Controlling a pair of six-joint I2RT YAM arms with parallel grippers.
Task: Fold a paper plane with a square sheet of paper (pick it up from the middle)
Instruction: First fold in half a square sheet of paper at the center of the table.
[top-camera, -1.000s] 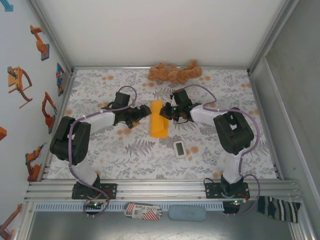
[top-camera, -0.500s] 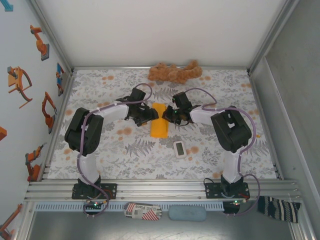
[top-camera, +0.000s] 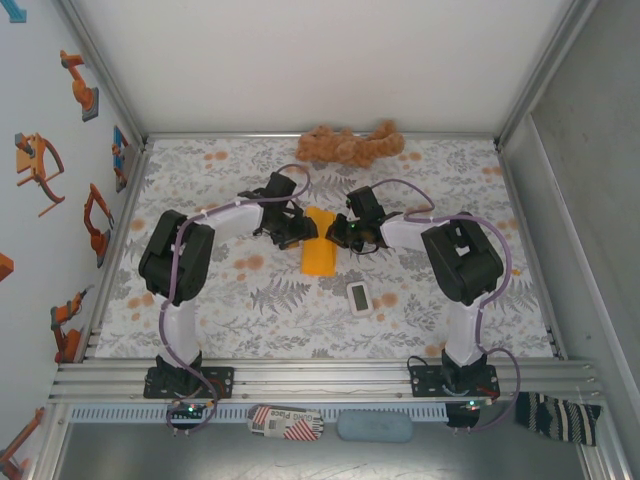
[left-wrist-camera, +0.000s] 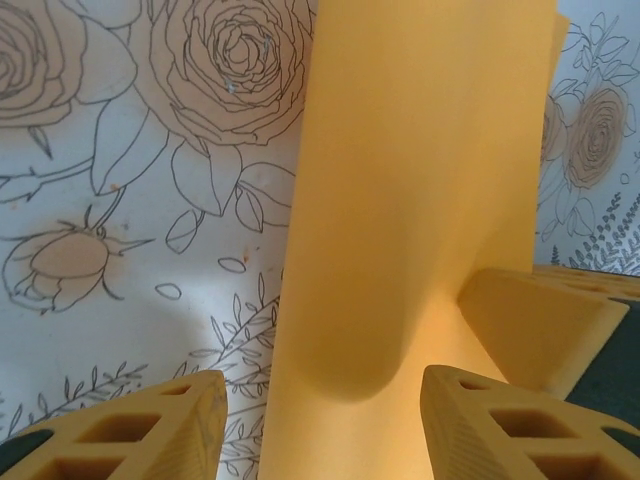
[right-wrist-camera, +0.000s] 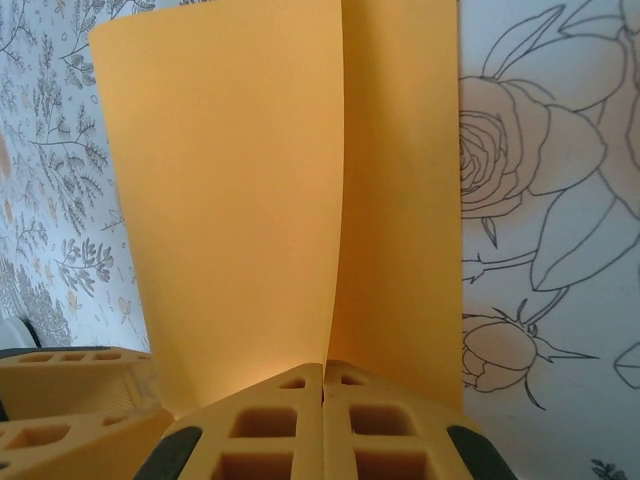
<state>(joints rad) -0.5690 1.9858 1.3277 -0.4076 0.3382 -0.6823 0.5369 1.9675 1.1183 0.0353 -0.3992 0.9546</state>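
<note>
My left gripper (top-camera: 296, 226) has closed in on the square sheet of paper (top-camera: 318, 252) — elbow swung inward. The sheet looks shorter now.

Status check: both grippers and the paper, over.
Left gripper open, fingers astride the folded orange paper. Right gripper shut on it. White device nearby, clear of it.

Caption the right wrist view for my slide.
Folded orange paper pinched in the right gripper over a floral tablecloth.

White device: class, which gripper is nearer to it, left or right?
Right. The right gripper sits just beyond the white device, at the orange paper's right edge; the left gripper is across the paper, farther to the left.
</note>
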